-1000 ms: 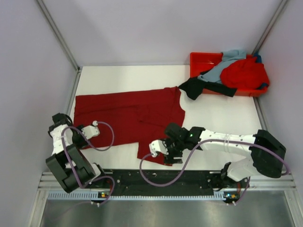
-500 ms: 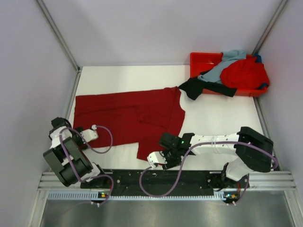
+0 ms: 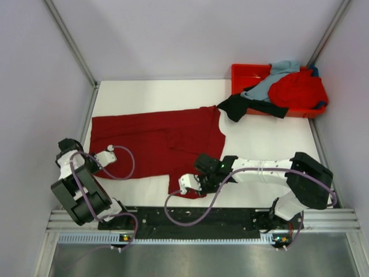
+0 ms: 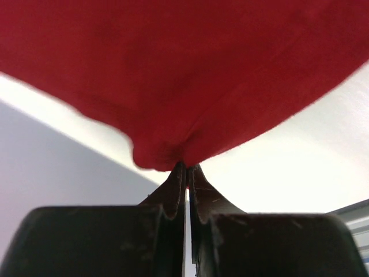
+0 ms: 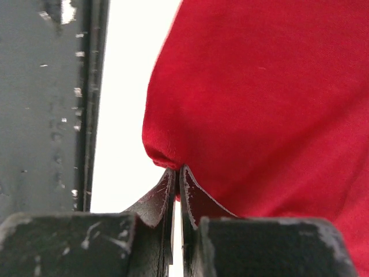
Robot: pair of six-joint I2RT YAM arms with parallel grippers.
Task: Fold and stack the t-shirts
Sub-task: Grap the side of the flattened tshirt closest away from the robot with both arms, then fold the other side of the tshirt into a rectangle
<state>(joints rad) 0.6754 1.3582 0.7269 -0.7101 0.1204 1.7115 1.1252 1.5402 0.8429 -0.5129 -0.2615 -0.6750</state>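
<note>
A dark crimson t-shirt [image 3: 155, 141] lies spread flat across the white table [image 3: 265, 144]. My left gripper [image 3: 97, 161] is shut on its near left corner. The left wrist view shows the crimson cloth [image 4: 184, 75] bunched at the fingertips of that gripper [image 4: 185, 165]. My right gripper [image 3: 180, 189] is shut on the end of the shirt's near sleeve, and there the cloth [image 5: 265, 98] puckers at the closed tips of the gripper [image 5: 177, 168]. A bright red t-shirt [image 3: 297, 89], a pale grey-blue one [image 3: 277, 74] and a black one [image 3: 248, 107] are heaped at the back right.
An orange-red plastic tray [image 3: 245, 72] at the back right corner holds the heap, and the black shirt spills over its front wall onto the table. Grey walls close in both sides. A black metal rail [image 3: 190, 216] runs along the near edge, close beside the right gripper [image 5: 52, 115].
Both grippers have closed from open onto the crimson shirt. The right gripper hardly moved sideways, and the left wrist shifted slightly to the left.
</note>
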